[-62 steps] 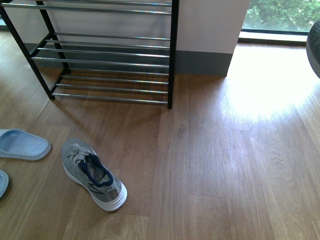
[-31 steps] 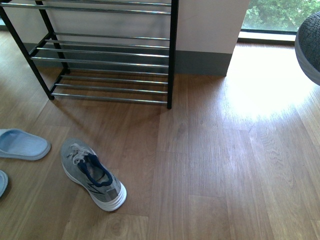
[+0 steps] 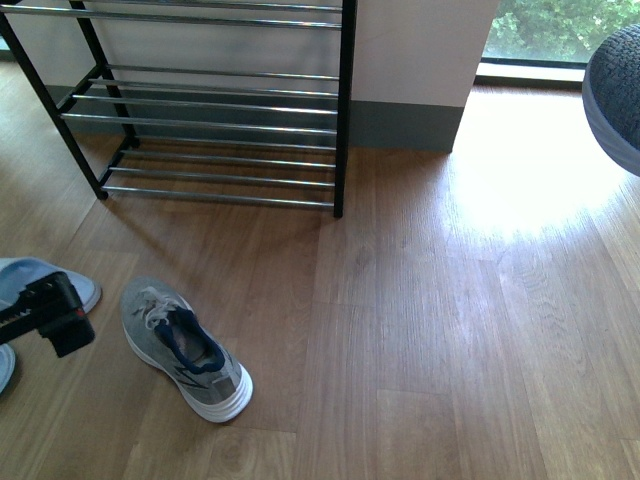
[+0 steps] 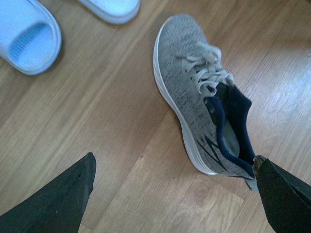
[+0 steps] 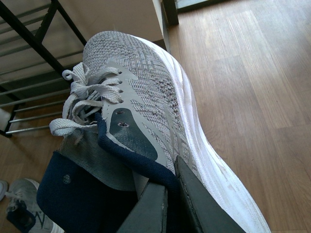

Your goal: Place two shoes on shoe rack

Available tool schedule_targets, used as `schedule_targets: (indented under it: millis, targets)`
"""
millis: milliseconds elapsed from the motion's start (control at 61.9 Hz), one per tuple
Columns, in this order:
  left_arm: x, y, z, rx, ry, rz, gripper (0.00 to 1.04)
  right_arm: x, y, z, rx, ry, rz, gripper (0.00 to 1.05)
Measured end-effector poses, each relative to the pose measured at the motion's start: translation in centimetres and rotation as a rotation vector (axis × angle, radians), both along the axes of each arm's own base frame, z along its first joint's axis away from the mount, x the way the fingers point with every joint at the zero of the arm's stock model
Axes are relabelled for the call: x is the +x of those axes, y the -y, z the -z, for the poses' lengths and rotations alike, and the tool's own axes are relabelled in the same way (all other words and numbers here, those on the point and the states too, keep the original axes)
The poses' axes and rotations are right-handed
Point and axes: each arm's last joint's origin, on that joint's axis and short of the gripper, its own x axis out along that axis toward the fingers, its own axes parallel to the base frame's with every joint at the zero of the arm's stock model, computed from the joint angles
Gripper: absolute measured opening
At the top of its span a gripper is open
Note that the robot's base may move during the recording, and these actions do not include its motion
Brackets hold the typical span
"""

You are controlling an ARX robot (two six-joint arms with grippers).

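This is looking like a home: a shoe rack (image 3: 346,110) is standing against the wall (image 3: 420,50), slides (image 4: 29,39) and a sneaker (image 3: 185,350) are lying on the wooden floor (image 3: 450,330).

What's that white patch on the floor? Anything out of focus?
Front view: sunlight from the window glares on the floor, and the held sneaker is cropped at the edge. Left wrist view: the left hand's fingers are dark silhouettes; the other sneaker is sharp.

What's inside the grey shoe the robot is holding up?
Inside the sneaker you see navy lining and one finger of the right gripper pinching its side. Deeper toward the toe is covered.
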Motion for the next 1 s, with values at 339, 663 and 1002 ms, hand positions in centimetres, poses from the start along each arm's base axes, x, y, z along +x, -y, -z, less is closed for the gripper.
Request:
schedule_targets:
  millis: [339, 663, 1002]
  targets:
    - [4.0, 2.3, 5.9, -0.095, -0.058, 0.067, 0.95, 0.0, 0.0, 0.0, 0.0, 0.0, 0.0, 0.01]
    - [6.5, 3.7, 9.1, -0.108, -0.113, 0.1, 0.95, 0.0, 0.0, 0.0, 0.0, 0.0, 0.0, 0.01]
    - [8.3, 3.8, 10.2, -0.099, -0.14, 0.107, 0.95, 0.0, 0.0, 0.0, 0.0, 0.0, 0.0, 0.01]
